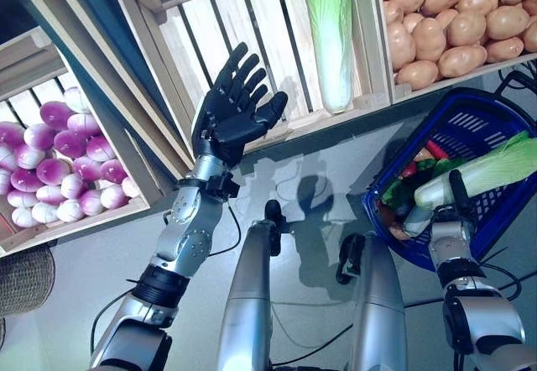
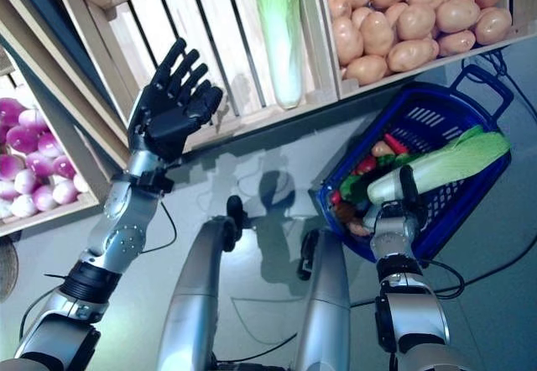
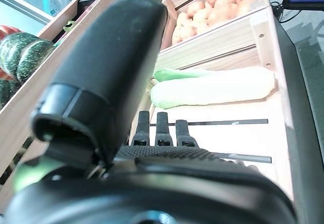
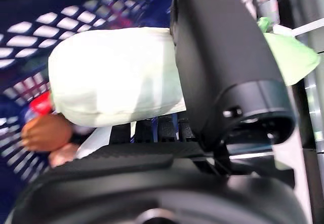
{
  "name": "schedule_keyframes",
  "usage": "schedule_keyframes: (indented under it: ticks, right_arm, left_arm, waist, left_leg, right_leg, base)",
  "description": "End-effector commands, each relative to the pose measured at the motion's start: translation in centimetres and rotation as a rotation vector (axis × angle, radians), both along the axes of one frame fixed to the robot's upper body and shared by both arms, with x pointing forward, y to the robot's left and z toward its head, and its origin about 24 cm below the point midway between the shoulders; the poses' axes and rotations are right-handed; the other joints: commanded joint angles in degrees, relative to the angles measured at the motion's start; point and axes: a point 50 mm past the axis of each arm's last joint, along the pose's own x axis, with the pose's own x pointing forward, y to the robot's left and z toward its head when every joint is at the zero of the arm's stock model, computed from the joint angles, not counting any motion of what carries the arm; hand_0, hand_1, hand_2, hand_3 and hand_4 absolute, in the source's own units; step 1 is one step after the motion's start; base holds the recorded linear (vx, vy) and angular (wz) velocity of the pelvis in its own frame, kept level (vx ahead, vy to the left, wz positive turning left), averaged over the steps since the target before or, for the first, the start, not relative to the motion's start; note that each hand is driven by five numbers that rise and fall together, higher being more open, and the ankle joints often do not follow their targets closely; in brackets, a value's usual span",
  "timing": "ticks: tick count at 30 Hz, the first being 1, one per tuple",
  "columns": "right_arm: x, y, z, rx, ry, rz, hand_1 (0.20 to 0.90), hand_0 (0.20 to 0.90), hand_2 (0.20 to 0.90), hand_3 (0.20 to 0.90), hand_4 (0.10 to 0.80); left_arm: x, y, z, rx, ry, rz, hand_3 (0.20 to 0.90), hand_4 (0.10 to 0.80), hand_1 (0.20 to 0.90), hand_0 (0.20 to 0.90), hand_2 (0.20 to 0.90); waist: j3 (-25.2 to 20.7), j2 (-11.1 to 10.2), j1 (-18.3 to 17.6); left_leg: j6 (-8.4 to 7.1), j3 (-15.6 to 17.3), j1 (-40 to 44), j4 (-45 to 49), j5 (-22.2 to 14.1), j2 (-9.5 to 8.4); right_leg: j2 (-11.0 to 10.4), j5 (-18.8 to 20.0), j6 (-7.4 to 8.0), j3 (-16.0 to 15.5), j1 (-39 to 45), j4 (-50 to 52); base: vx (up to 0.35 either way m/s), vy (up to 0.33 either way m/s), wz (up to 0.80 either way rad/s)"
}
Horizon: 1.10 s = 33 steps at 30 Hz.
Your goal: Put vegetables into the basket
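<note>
A long pale-green cabbage hangs over the blue plastic basket at the right, with my right hand shut on its white stem end. In the right wrist view the thumb lies across the cabbage and the fingers curl beneath it. The basket holds several vegetables, among them a red one. A second cabbage lies in the slatted wooden crate at the back. My left hand is raised before that crate, open with fingers spread, holding nothing.
A crate of potatoes stands at the back right. A crate of purple-white round vegetables is at the left. Dark green striped squashes show in the left wrist view. A wicker basket sits on the floor at the lower left.
</note>
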Motion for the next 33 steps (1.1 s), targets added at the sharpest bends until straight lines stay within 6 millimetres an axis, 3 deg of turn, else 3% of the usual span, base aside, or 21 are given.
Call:
schedule_keyframes:
  ticks: [1, 8, 9, 10, 16, 25, 27, 29, 30, 33]
  right_arm:
    - [0.5, -2.0, 2.4, -0.06, 0.024, -0.002, 0.3, 0.3, 0.3, 0.3, 0.4]
    - [0.2, -0.4, -0.3, 0.048, 0.107, 0.13, 0.3, 0.3, 0.3, 0.3, 0.4]
    - [0.2, -0.3, -0.3, 0.047, 0.111, 0.134, 0.578, 0.578, 0.578, 0.578, 0.585]
    - [0.3, 0.0, -0.4, 0.032, 0.129, 0.15, 0.9, 0.9, 0.9, 0.9, 0.8]
    - [-0.1, -0.7, -0.3, -0.091, 0.263, 0.126, 0.9, 0.9, 0.9, 0.9, 0.8]
    - [-1.5, -3.6, 1.0, -0.514, 0.666, 0.048, 0.9, 0.9, 0.9, 0.9, 0.8]
    - [-1.6, -4.2, 2.0, -0.61, 0.696, -0.05, 0.9, 0.9, 0.9, 0.9, 0.8]
    - [-1.5, -4.2, 4.0, -0.811, 0.753, -0.173, 0.9, 0.9, 0.9, 0.9, 0.8]
    - [-1.6, -4.3, 4.1, -0.829, 0.761, -0.186, 0.9, 0.9, 0.9, 0.9, 0.8]
    - [-1.6, -4.4, 5.4, -0.909, 0.742, -0.268, 0.9, 0.9, 0.9, 0.9, 0.8]
  left_arm:
    - [-1.4, -1.2, 6.1, -0.047, -0.31, -0.053, 0.9, 0.8, 0.9, 0.9, 0.9]
    - [-1.7, -2.0, 6.0, -0.029, -0.308, -0.079, 0.9, 0.8, 0.9, 0.9, 0.9]
    - [-1.7, -2.2, 6.0, -0.022, -0.308, -0.082, 0.9, 0.8, 0.9, 0.9, 0.9]
    - [-1.8, -2.6, 6.0, -0.006, -0.308, -0.095, 0.9, 0.8, 0.9, 0.9, 0.9]
    - [-1.9, -2.8, 5.9, -0.003, -0.291, -0.116, 0.9, 0.8, 0.9, 0.9, 0.9]
    - [-2.3, -2.7, 6.3, 0.054, -0.333, -0.111, 0.9, 0.8, 0.9, 0.9, 0.9]
    - [-2.7, -2.7, 6.6, 0.139, -0.392, -0.071, 0.9, 0.8, 0.9, 0.9, 0.9]
    - [-3.4, -2.6, 7.3, 0.361, -0.528, 0.047, 0.9, 0.8, 0.9, 0.9, 0.9]
    - [-3.5, -2.5, 7.3, 0.395, -0.545, 0.069, 0.9, 0.8, 0.9, 0.9, 0.9]
    - [-4.1, -1.5, 8.8, 0.605, -0.684, 0.243, 0.9, 0.8, 0.9, 0.9, 0.9]
  waist:
    - [-0.1, 1.6, -0.4]
    - [-0.1, 1.5, -0.2]
    - [-0.1, 1.4, -0.2]
    - [-0.1, 1.5, -0.1]
    - [-0.1, 1.5, 0.3]
    - [-0.1, 1.4, 0.6]
    - [-0.1, 1.4, 0.7]
    - [-0.1, 1.7, 0.5]
    - [-0.1, 1.7, 0.4]
    - [-0.1, 2.1, 0.0]
  left_leg:
    - [2.86, 0.7, 4.0, 11.6, -17.7, -0.31]
    - [2.77, 1.0, 4.2, 10.5, -17.3, -0.27]
    - [2.72, 1.1, 4.2, 10.4, -17.2, -0.26]
    - [2.71, 1.2, 4.1, 10.2, -16.9, -0.26]
    - [2.58, 1.1, 4.2, 9.1, -16.0, -0.25]
    - [3.19, 1.3, 5.1, 8.5, -15.9, 0.18]
    - [3.16, 1.4, 5.4, 7.7, -15.7, 0.47]
    - [3.51, 1.9, 4.9, 6.1, -14.1, 0.87]
    - [3.1, 1.6, 6.0, 6.1, -15.3, 0.75]
    - [3.15, 2.2, 5.6, 4.8, -13.7, 1.13]
  right_leg:
    - [0.7, 8.7, -1.32, 0.5, 0.6, -4.5]
    - [1.1, 9.3, -1.43, 0.1, 0.7, -5.7]
    - [1.1, 9.4, -1.4, 0.0, 0.8, -5.8]
    - [1.1, 9.8, -1.33, -0.1, 0.6, -6.2]
    - [1.0, 10.6, -1.07, -0.5, 0.8, -7.0]
    - [1.2, 11.3, -1.09, -1.0, 1.3, -8.0]
    - [1.3, 11.6, -0.95, -1.1, 1.6, -8.6]
    - [1.5, 12.9, -1.45, -1.5, 1.4, -10.4]
    - [1.7, 11.8, -0.92, -1.1, 2.5, -10.3]
    - [1.8, 12.9, -1.3, -1.3, 2.0, -11.4]
  base:
    - [0.04, 0.032, -0.06]
    - [0.025, 0.002, -0.01]
    - [0.0, 0.0, 0.0]
    - [0.0, 0.0, 0.0]
    - [0.0, 0.0, 0.0]
    - [0.0, 0.0, 0.0]
    - [0.0, 0.0, 0.0]
    - [-0.034, -0.024, 0.03]
    - [0.0, -0.01, 0.04]
    - [-0.035, 0.011, 0.02]
